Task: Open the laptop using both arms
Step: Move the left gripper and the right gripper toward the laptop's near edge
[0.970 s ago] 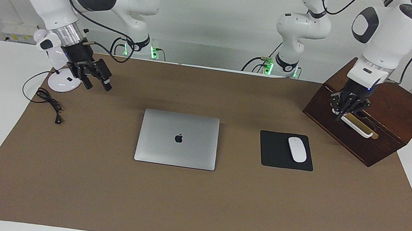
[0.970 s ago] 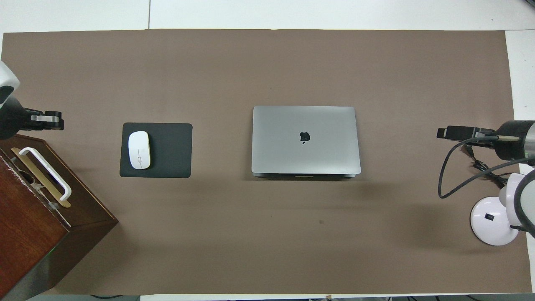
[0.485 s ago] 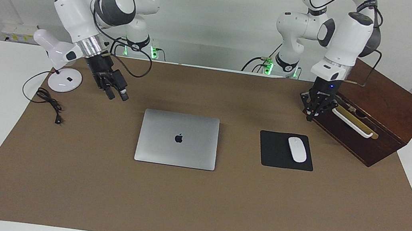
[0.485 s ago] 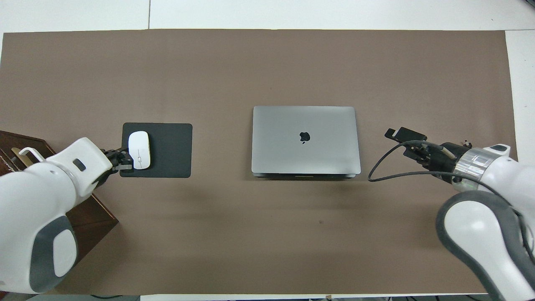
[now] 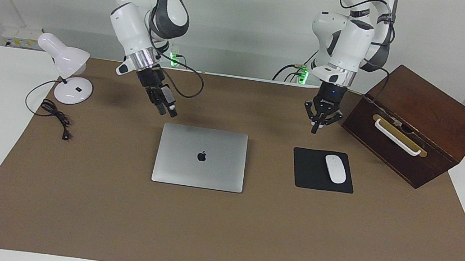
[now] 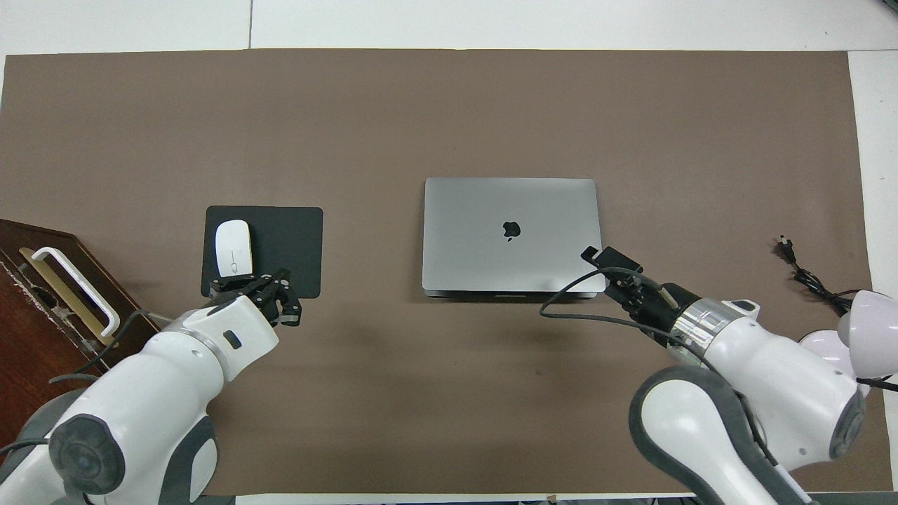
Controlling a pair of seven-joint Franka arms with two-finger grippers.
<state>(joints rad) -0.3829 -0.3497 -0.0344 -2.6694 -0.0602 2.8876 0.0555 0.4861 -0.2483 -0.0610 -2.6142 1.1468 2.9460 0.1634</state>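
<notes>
In the facing view, you see the laptop (image 5: 200,157) closed and flat in the middle of the brown surface (image 5: 111,213), its silver-grey lid up with the dark apple logo in the centre. It lies beside the black mouse pad (image 5: 310,168), which is toward the left arm's end. The right gripper (image 5: 167,109) hangs in the air just over the laptop's corner nearest the robots, touching nothing; its jaws are wide open. The left gripper (image 5: 319,123) hangs over the bare surface near the mouse pad, beside the wooden box (image 5: 424,125); its jaws are together.

In the overhead view, the opening edge of the laptop (image 6: 511,235) is the one nearest the robots, so the hinge edge is the farther one. The right gripper (image 6: 609,258) covers the near corner.

You should expect a thin, stiff, smooth and rather slippery thing, not heavy but easy to scratch. I think one arm must press the base down while the other lifts the lid at the nearer edge
</notes>
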